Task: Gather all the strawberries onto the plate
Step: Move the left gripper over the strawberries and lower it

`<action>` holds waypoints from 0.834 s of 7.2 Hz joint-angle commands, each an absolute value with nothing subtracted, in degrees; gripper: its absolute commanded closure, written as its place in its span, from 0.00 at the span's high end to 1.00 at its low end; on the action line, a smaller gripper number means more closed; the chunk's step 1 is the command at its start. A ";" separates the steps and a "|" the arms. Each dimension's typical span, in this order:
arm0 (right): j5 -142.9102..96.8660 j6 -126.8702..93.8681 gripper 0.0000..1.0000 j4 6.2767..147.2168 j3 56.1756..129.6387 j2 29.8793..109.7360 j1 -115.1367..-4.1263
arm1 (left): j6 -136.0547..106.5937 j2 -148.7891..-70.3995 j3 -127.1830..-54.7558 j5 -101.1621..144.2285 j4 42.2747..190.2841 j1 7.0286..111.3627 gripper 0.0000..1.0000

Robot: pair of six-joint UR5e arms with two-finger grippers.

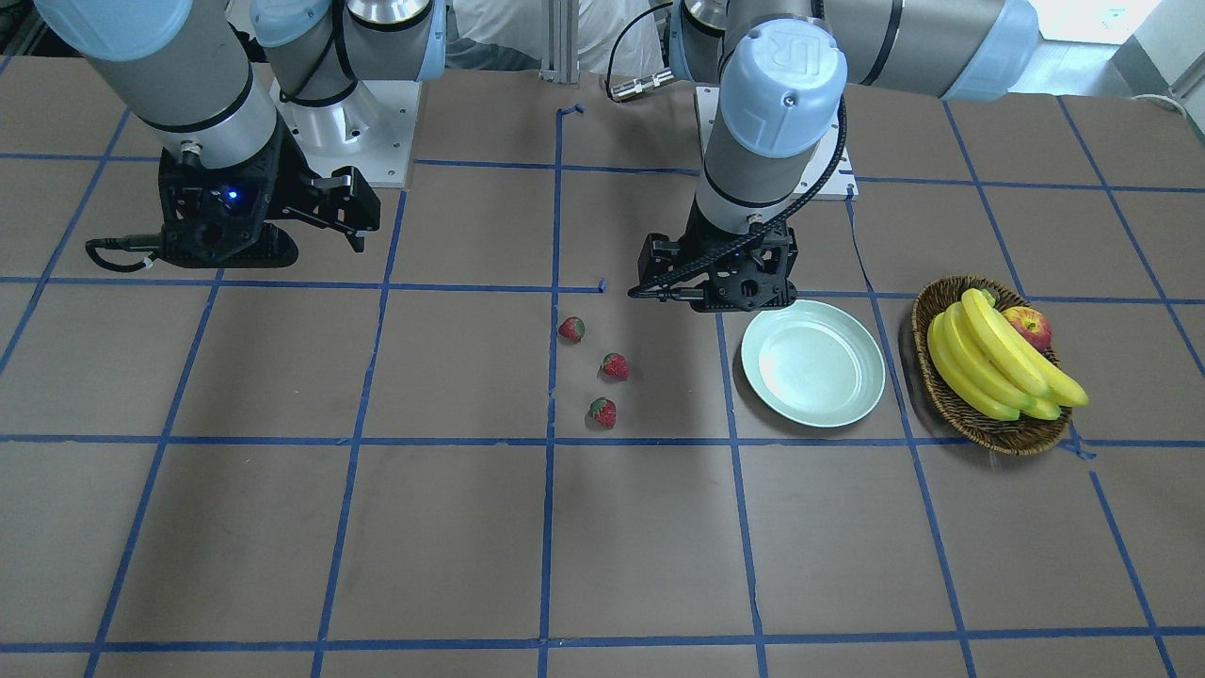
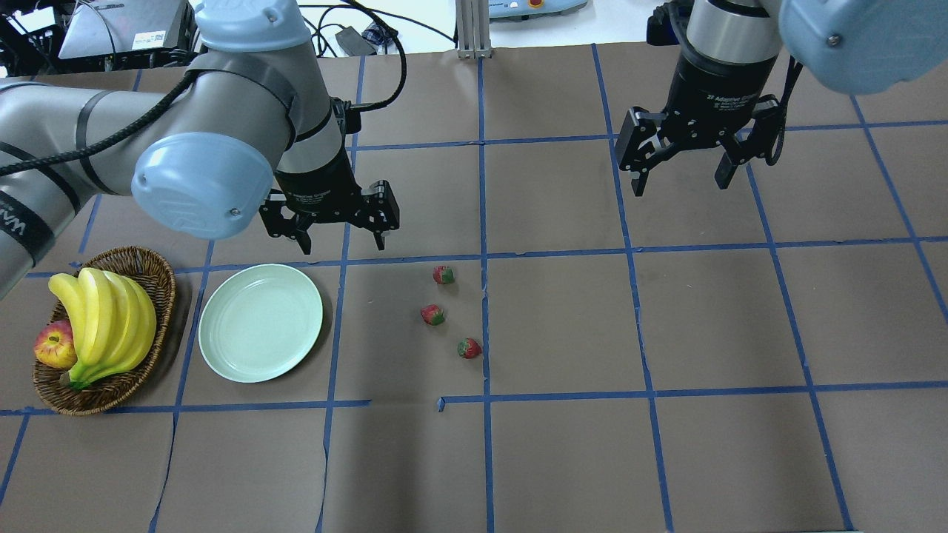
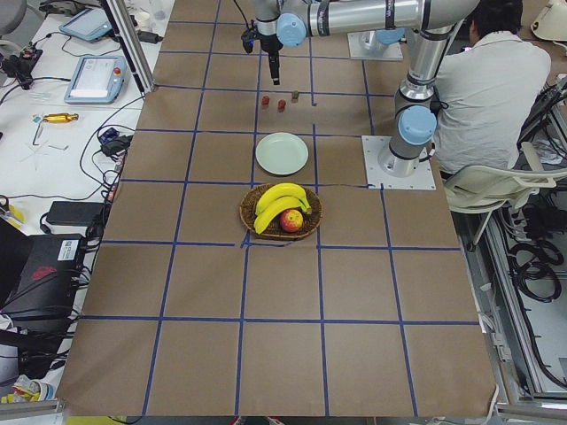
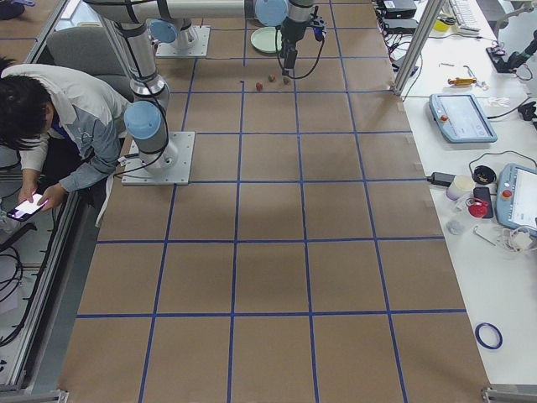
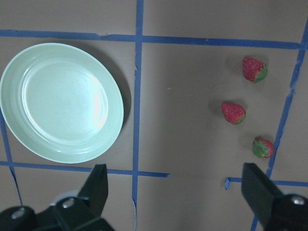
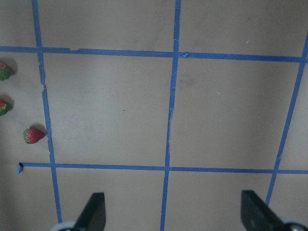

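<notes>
From overhead, the three strawberries (image 2: 432, 314) lie in a short slanting row on the table (image 2: 666, 333), none of them on the plate (image 2: 261, 323), which sits empty well off to their left. The left gripper (image 2: 342, 240) hangs pointing straight down just beyond the plate's far rim, jaws spread wide with nothing between them. The right gripper (image 2: 680, 181) is likewise wide open and empty, hanging well apart on the other side. The front-facing view shows the left wrist upright, close by the plate's edge on the berry side. The left wrist view frames the plate and all three berries ahead of its open fingers; the right wrist view catches the berries only at its edge. Each berry looks small, light and apt to roll (real or plastic I cannot tell), so I would pinch gently across the fat red body, below the cap.
</notes>
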State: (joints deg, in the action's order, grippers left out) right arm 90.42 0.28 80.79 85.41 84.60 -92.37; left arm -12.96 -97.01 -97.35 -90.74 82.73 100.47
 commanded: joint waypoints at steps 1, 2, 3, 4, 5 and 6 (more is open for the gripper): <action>90.53 0.18 1.00 81.12 85.69 84.20 -92.46 | -13.19 -97.82 -97.47 -90.09 78.08 102.39 1.00; 90.79 0.18 1.00 81.47 85.78 83.85 -92.46 | -13.10 -99.30 -97.64 -90.09 77.87 102.31 1.00; 90.79 0.18 1.00 81.47 85.87 83.67 -92.37 | -13.18 -101.58 -97.82 -90.26 75.43 102.30 1.00; 90.79 0.09 1.00 81.47 86.91 82.98 -92.37 | -13.62 -104.39 -98.34 -89.74 72.19 102.30 1.00; 90.70 0.09 1.00 81.65 87.62 83.06 -92.37 | -16.32 -106.59 -98.52 -87.74 66.50 102.30 1.00; 90.62 0.09 1.00 81.65 87.71 82.97 -92.37 | -22.53 -108.70 -98.96 -84.93 65.14 102.30 1.00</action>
State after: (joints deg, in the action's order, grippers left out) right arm 90.70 0.10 81.59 87.31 83.10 -92.38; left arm -17.11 -106.04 -98.51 -87.66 68.37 102.30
